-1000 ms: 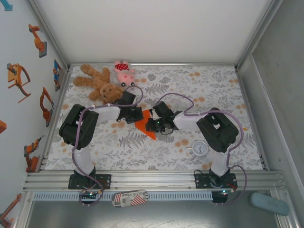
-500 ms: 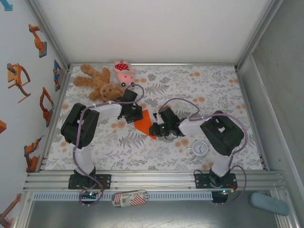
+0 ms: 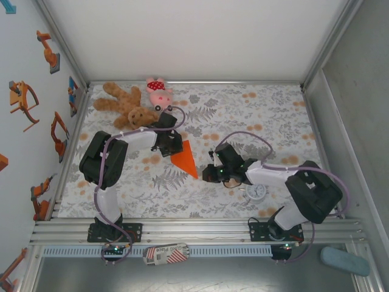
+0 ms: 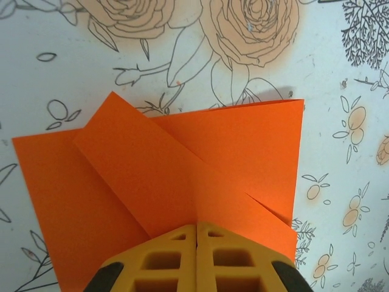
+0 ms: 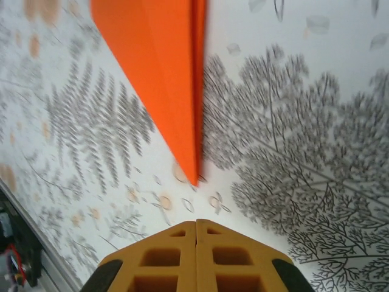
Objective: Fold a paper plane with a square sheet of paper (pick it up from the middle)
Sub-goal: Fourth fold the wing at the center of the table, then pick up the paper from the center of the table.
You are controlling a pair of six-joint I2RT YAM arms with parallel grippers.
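Paper plane [image 3: 185,157] lies centre frame.
Light, flimsy; pinch its crease. Left fingers [image 4: 164,261] closed atop it, right fingers [image 5: 225,261] closed, empty.

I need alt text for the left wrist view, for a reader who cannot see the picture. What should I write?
A partly folded orange paper lies on a flower-printed table cover, with one flap folded diagonally across it. The left gripper, its yellow fingers shut together, is over the paper's near edge at the bottom of the view.
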